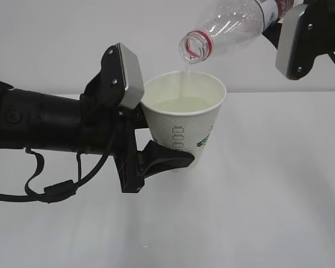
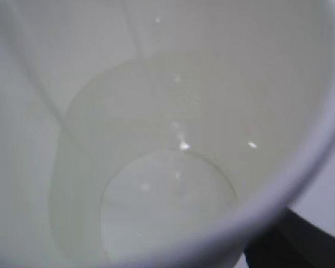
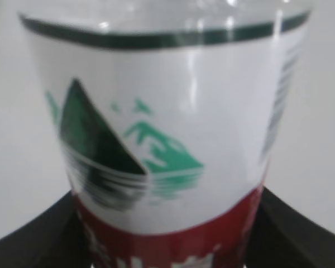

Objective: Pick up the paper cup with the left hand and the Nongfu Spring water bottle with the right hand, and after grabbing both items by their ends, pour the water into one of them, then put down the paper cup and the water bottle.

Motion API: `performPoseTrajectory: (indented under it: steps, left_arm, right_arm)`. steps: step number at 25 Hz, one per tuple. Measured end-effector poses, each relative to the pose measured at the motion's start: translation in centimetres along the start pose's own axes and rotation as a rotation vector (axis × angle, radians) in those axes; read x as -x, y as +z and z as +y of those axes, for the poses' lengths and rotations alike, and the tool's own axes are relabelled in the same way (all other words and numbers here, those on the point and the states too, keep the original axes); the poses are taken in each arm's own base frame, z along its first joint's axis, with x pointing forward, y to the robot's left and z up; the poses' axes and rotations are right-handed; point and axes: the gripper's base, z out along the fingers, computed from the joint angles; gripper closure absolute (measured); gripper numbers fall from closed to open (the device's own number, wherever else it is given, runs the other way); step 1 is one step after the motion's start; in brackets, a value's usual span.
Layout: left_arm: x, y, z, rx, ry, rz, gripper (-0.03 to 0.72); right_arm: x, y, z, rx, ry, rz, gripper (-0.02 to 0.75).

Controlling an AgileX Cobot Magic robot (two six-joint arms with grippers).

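The white paper cup (image 1: 185, 131) hangs above the table, held upright, with my left gripper (image 1: 164, 140) shut on its lower side. One black finger (image 1: 170, 159) shows across its lower front; the other is hidden behind the cup. The clear Nongfu Spring water bottle (image 1: 234, 25) is tilted, mouth down, over the cup's rim. A thin stream of water (image 1: 184, 78) falls into the pale pool (image 1: 181, 104). My right gripper (image 1: 282, 22) is shut on the bottle's labelled end. In the left wrist view the cup's inside (image 2: 100, 84) fills the frame, with water (image 2: 167, 206) at the bottom. The right wrist view shows the bottle's label (image 3: 167, 139) between my fingers (image 3: 33, 240).
The white table (image 1: 268, 212) lies below both arms and a plain white wall stands behind. A black cable (image 1: 50, 192) loops under the left arm. The right arm's grey block (image 1: 293, 42) sits at the top right edge of the exterior view.
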Motion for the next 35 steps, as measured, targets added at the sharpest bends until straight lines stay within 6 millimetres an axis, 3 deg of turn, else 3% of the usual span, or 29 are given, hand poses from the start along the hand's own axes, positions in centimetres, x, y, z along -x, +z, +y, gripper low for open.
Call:
performPoseTrajectory:
  steps: [15, 35]
  left_arm:
    - [-0.01, 0.0, -0.01, -0.001, 0.001, 0.001, 0.188]
    - [-0.01, 0.0, -0.01, -0.001, 0.001, 0.001, 0.188]
  right_arm:
    - [0.0, 0.0, 0.0, 0.0, -0.001, 0.0, 0.223]
    - [-0.01, 0.0, -0.01, -0.001, 0.281, 0.001, 0.223]
